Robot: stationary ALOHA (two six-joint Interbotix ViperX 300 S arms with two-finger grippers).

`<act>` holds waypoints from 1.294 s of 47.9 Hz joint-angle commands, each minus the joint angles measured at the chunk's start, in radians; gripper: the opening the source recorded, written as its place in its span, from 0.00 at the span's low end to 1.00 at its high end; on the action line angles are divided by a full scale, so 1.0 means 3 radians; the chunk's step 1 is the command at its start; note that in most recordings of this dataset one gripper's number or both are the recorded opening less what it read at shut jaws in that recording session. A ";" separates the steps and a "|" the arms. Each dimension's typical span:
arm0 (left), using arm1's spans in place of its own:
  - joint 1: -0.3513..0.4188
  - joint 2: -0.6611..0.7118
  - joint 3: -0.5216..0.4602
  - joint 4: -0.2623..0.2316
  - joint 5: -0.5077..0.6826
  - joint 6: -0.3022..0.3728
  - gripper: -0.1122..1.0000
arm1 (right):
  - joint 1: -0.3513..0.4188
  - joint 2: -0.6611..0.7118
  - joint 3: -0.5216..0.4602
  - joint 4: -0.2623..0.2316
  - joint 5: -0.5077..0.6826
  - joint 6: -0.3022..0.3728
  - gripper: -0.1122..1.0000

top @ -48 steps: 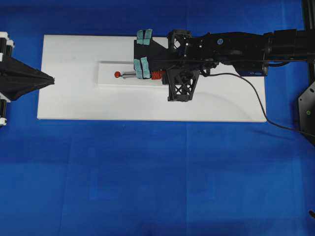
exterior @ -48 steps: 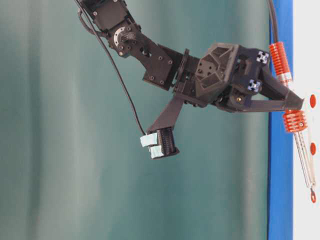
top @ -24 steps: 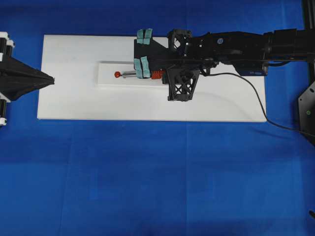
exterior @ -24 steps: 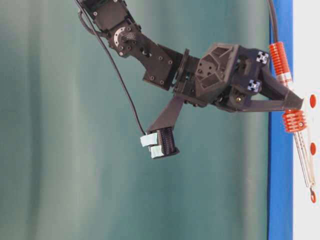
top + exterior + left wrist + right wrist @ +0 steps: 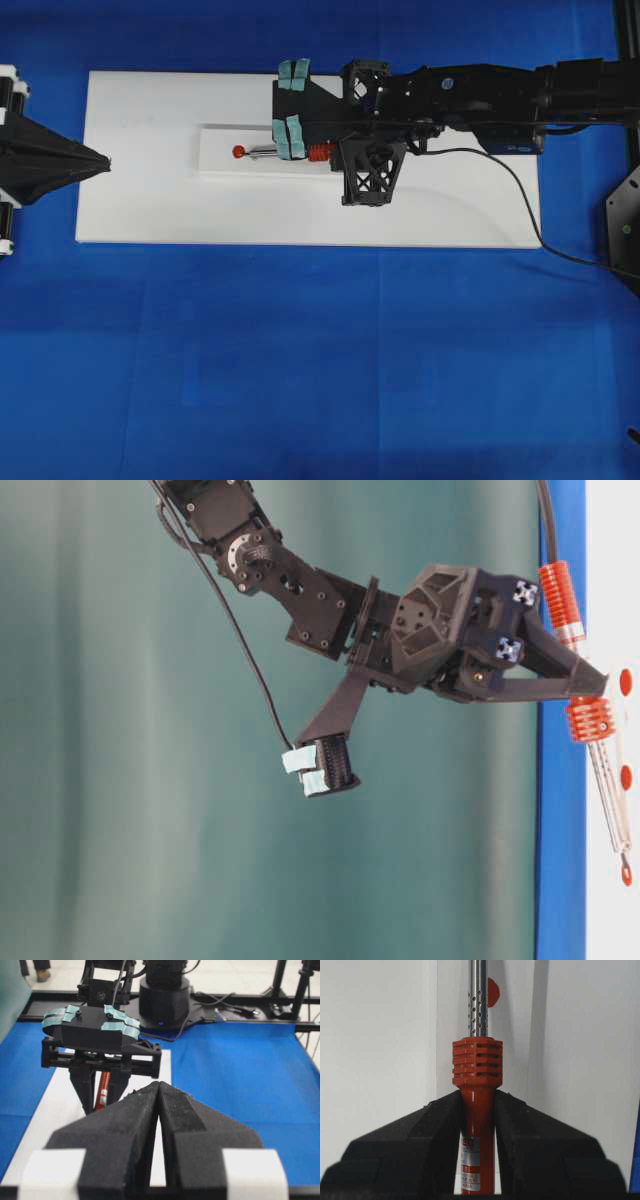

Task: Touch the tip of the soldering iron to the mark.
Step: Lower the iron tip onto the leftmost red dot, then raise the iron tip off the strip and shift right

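My right gripper [image 5: 477, 1105] is shut on the red-orange handle of the soldering iron [image 5: 477, 1062], just behind its ribbed collar. The silver shaft runs on past a red round mark [image 5: 493, 992], and its tip is cut off at the top of this view. From overhead the soldering iron [image 5: 268, 152] points left along a raised white strip, its tip at the right edge of the mark [image 5: 239, 152]. The right gripper [image 5: 330, 152] sits mid-board. My left gripper [image 5: 100, 163] rests shut and holds nothing at the board's left edge; its fingertips [image 5: 150, 1091] meet.
A white board [image 5: 150, 215] lies on the blue cloth [image 5: 320, 360]. The iron's black cord [image 5: 520, 190] trails right off the board. In the table-level view the right arm [image 5: 440, 640] leans over the board's edge, with other red dots [image 5: 625, 777] on the board.
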 commanded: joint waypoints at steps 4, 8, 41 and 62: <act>0.0005 0.0010 -0.0031 0.0005 -0.0020 0.0005 0.10 | -0.0005 -0.0056 -0.0102 -0.0010 -0.0010 0.0005 0.16; 0.0005 0.0010 -0.0036 0.0005 -0.0020 0.0005 0.10 | -0.0005 -0.0087 -0.0138 -0.0010 0.0031 0.0005 0.16; 0.0005 -0.0010 -0.0036 0.0005 -0.0020 -0.0020 0.10 | 0.0020 -0.0706 -0.0297 -0.0102 0.0414 0.0015 0.16; 0.0005 -0.0020 -0.0031 0.0005 -0.0020 -0.0026 0.10 | 0.0020 -0.0813 -0.0133 -0.0112 0.0522 0.0031 0.16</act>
